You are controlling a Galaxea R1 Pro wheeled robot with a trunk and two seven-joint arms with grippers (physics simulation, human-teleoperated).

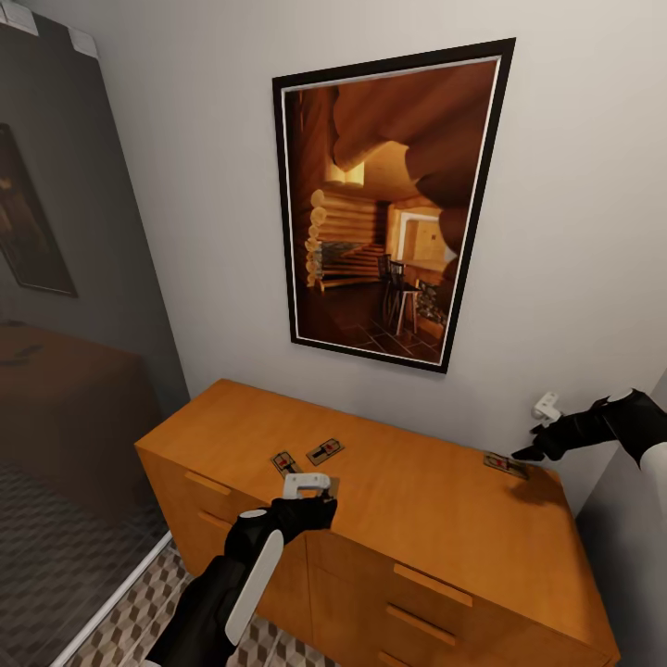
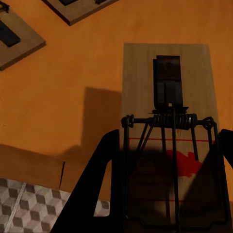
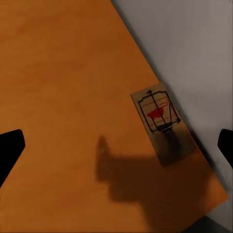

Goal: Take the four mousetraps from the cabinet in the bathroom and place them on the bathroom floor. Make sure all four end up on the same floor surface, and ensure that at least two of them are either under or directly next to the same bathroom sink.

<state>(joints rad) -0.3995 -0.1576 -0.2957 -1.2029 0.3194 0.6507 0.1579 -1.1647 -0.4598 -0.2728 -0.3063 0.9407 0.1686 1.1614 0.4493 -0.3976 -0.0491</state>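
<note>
1. My left gripper (image 1: 313,508) has its jaws clamped on a mousetrap (image 2: 167,131). In the left wrist view the dark fingers (image 2: 99,194) sit on either side of the board, at the end with the red mark and the spring. It hangs over the front part of the cabinet (image 1: 398,500).
2. Left of all this I see a glass screen (image 1: 74,371) and, below it, the cube-patterned floor (image 1: 130,621).
3. Two more traps lie flat on the cabinet top just behind my left gripper: the left trap (image 1: 283,462) and the middle trap (image 1: 325,451), near each other but apart. Their corners also show in the left wrist view.
4. On the wall above the cabinet hangs a black-framed picture (image 1: 389,204) of a log interior.
5. The fourth trap (image 1: 506,464) lies at the cabinet's far right back corner, close to the wall. In the right wrist view it (image 3: 160,119) rests flat, angled along the wall edge, red mark visible.
6. My right gripper (image 1: 533,452) hovers right at that corner trap. Its jaws are apart: in the right wrist view the two fingertips (image 3: 9,145) sit at opposite edges with the trap between them, and they hold nothing. I cannot tell whether it touches the trap.
7. The small white fitting (image 1: 547,406) at the right gripper is part of it.
</note>
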